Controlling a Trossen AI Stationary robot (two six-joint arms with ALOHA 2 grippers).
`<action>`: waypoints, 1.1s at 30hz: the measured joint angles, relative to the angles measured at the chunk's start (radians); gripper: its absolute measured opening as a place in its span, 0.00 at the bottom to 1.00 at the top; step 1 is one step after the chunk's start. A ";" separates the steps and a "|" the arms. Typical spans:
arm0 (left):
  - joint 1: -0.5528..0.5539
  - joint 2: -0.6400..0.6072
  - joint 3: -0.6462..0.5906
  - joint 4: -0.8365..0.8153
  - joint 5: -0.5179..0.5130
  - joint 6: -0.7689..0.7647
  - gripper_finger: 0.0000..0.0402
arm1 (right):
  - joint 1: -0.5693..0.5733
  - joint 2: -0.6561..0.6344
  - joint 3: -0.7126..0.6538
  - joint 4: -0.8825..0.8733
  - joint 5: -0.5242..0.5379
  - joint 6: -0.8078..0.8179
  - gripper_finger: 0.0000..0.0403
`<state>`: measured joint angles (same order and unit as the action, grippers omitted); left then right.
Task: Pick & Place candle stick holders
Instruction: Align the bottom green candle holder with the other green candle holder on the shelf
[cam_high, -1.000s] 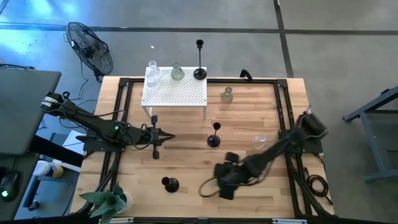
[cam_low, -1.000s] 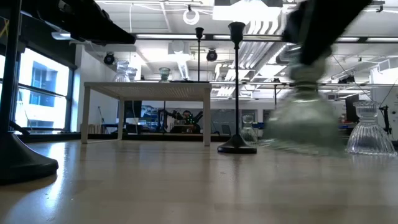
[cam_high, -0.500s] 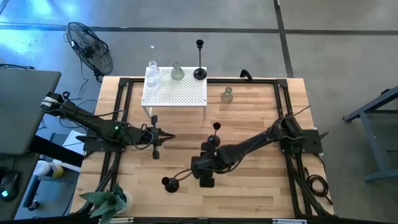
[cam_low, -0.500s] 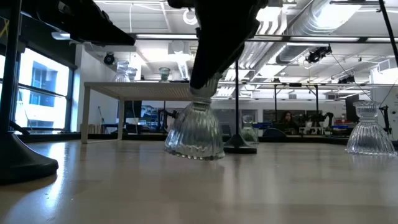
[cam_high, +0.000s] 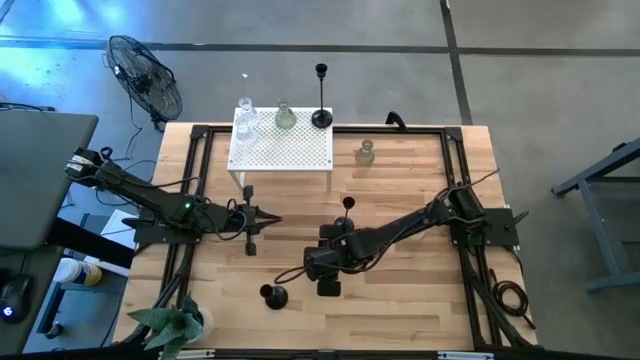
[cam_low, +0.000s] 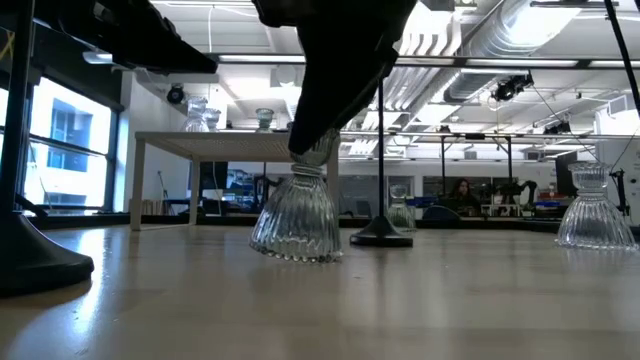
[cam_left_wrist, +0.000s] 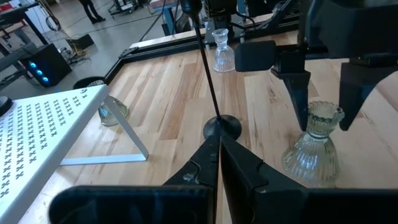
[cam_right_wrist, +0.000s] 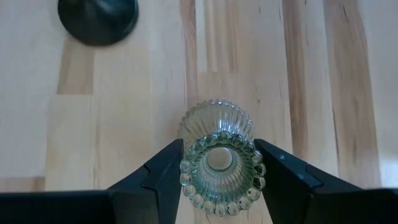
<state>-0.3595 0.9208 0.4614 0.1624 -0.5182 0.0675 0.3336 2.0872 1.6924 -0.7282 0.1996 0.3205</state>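
Observation:
My right gripper (cam_high: 322, 268) is over the middle of the table near its front, shut on a clear ribbed glass candle stick holder (cam_low: 295, 215), which also shows in the right wrist view (cam_right_wrist: 217, 127) and the left wrist view (cam_left_wrist: 314, 149). In the high view the gripper hides it. My left gripper (cam_high: 268, 219) is shut and empty, held at the table's left. A black holder (cam_high: 343, 225) stands on its round base just beyond the glass one. Another black one (cam_high: 272, 295) stands near the front. A clear glass one (cam_low: 595, 210) stands at the right. My right gripper pinches the holder's beaded top cup (cam_right_wrist: 189, 163) between its two fingers, one on each side. The fingers come from above, slanting down from the table's right. The holder is nearly upright with its wide base (cam_low: 295, 250) at the table top; whether it rests there I cannot tell.
A white perforated little table (cam_high: 281, 150) at the far left carries three glass holders (cam_high: 245, 115) (cam_high: 285, 117) and a tall black one (cam_high: 321, 118). A pale-green holder (cam_high: 365, 152) stands to its right. A floor fan (cam_high: 145, 75) lies off the table's left and a plant stands at its near left corner.
My right gripper has carried the glass holder from the table's near right toward the left and a little toward the far edge. The holder's base has stayed near table height. The move has slowed in the last half second.

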 joint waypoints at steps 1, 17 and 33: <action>0.000 0.000 0.000 0.000 0.001 0.000 0.03 | 0.000 0.000 -0.001 0.004 -0.001 -0.001 0.42; 0.000 0.000 0.000 -0.002 0.006 0.000 0.03 | 0.001 0.001 -0.004 0.026 0.074 -0.017 0.58; 0.000 0.001 0.000 -0.027 0.131 -0.061 0.03 | 0.204 -0.184 -0.086 0.068 0.262 -0.093 0.28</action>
<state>-0.3599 0.9214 0.4614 0.1352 -0.3876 0.0065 0.5376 1.9037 1.6069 -0.6606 0.4620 0.2274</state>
